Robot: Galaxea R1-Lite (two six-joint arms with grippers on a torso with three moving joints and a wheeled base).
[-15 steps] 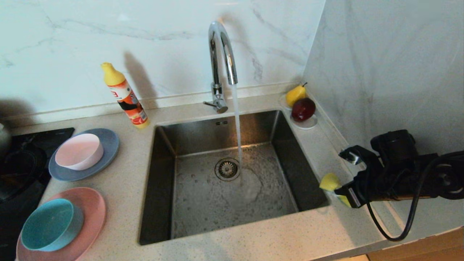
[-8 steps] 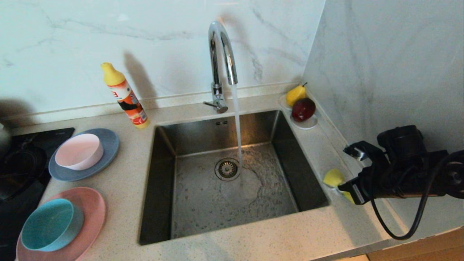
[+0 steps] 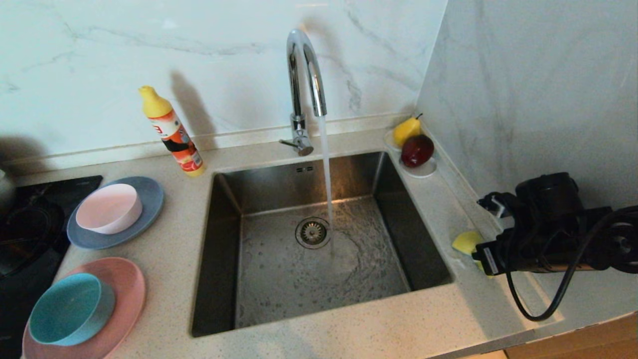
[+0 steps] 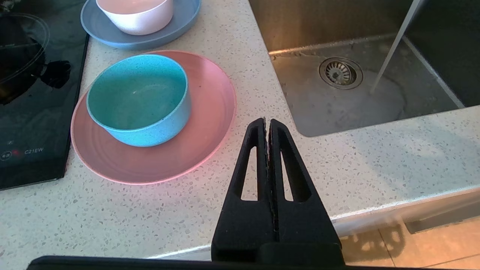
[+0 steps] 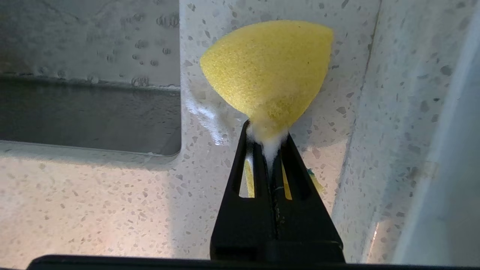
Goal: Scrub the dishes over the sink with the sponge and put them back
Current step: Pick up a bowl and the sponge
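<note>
Right end effector (image 5: 267,140) pinching soft porous yellow sponge (image 5: 268,67).

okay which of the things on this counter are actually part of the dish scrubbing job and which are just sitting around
Part of the job:
sponge, pinched in the right gripper
sink
blue-grey plate
pink-white bowl
pink plate
teal bowl

Just lying about:
soap bottle
pear
apple
saucer
hob
</note>
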